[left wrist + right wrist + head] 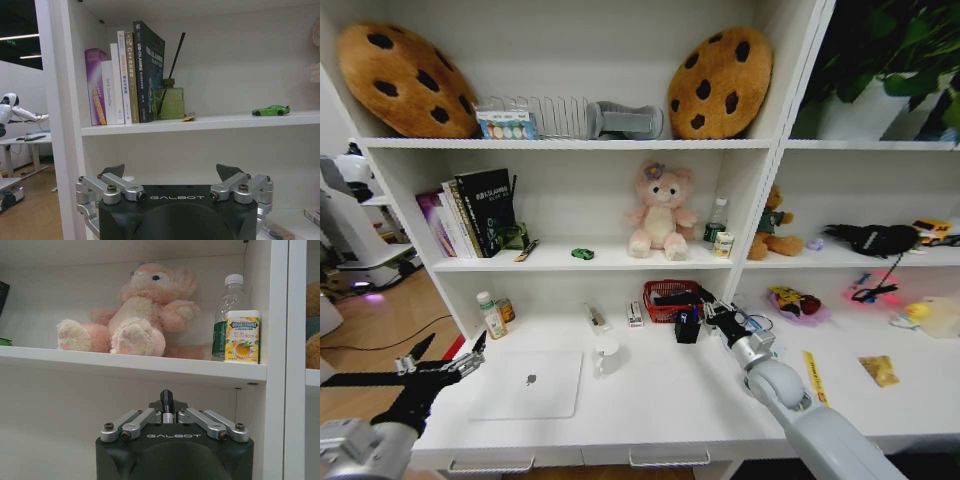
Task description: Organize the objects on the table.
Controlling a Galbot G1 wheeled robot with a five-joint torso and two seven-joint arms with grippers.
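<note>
A closed silver laptop (pixel 530 383) lies flat on the white table (pixel 660 410), near its front. My left gripper (pixel 445 365) hovers open off the table's left end, level with the laptop; its fingers (pixel 112 172) are spread apart with nothing between them. My right gripper (pixel 705 303) is over the back of the table by a red basket (pixel 665 305) and is shut on a thin black pen (pixel 167 397). A tiny green toy car (pixel 582 253) (pixel 270 110) sits on the shelf above. A small white-lidded jar (pixel 723 243) (pixel 241 337) stands beside a water bottle (pixel 228 315).
On the table stand a white cup (pixel 607 357), a white-capped bottle (pixel 490 315), a small black box (pixel 687 326) and a yellow strip (pixel 815 377). Books (pixel 125 80) and a green diffuser bottle (pixel 168 100) fill the shelf's left end. A pink plush (pixel 660 212) sits mid-shelf.
</note>
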